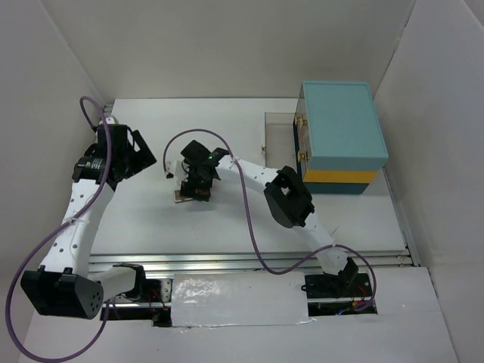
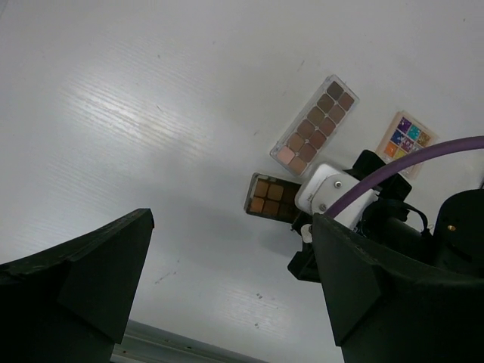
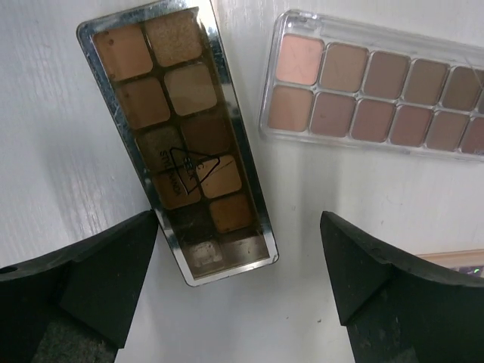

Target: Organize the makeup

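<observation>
Toward the table's left edge, the left gripper [image 2: 233, 223] hangs empty with its jaws spread. Mid-table, left of centre, the right gripper [image 3: 238, 219] hovers over the dark palette [image 3: 181, 144], jaws spread. The nude palette [image 3: 370, 87] lies just beside it, not touching. Both are probably light, stiff, flat and slick, and the clear lid may crack. Best pinched across the narrow width, on the long edges.

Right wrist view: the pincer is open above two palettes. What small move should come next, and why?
Probably lower the right pincer straight down around the silver-framed palette: its near end lies between the open fingers, and nothing is held yet. The clear-cased palette lies apart from it, so it should stay undisturbed.
</observation>
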Robot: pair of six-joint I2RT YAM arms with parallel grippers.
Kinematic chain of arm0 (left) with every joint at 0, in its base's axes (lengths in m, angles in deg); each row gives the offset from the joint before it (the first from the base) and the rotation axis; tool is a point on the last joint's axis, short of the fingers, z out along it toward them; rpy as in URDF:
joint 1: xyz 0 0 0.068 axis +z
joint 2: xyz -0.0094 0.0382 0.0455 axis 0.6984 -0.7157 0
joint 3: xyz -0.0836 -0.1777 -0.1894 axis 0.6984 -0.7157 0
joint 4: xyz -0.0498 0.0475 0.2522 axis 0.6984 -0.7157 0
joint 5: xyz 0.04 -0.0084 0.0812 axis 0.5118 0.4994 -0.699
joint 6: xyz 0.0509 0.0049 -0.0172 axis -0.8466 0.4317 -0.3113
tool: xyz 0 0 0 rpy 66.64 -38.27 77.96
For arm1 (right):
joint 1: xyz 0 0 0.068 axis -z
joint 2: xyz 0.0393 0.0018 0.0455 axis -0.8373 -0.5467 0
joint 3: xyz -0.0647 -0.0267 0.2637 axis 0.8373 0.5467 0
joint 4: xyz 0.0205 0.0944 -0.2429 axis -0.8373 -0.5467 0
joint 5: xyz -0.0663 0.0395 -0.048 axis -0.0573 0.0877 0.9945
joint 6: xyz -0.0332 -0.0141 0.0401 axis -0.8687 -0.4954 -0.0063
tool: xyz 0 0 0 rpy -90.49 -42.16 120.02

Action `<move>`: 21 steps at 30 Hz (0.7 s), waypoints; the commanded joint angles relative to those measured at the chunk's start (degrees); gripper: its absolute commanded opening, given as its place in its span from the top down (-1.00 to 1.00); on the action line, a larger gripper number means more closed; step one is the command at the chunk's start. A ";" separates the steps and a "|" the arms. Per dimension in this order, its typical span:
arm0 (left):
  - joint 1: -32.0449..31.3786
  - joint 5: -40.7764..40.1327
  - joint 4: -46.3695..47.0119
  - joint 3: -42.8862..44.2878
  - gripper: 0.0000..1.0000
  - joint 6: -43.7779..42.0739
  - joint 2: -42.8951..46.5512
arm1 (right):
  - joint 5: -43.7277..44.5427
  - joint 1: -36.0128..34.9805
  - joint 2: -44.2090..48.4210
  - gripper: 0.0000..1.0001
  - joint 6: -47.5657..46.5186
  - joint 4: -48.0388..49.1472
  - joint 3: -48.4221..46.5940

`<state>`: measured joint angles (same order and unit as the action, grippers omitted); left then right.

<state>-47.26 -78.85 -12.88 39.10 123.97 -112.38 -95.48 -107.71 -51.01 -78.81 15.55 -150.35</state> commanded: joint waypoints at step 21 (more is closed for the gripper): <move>4.54 7.01 2.99 -0.01 -0.99 -2.46 1.33 | -16.42 -3.47 11.38 0.81 4.36 -1.29 12.19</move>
<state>-43.11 -70.52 -10.80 39.01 122.07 -112.38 -102.93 -109.48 -48.03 -76.52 11.05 -146.37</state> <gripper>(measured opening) 0.994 0.612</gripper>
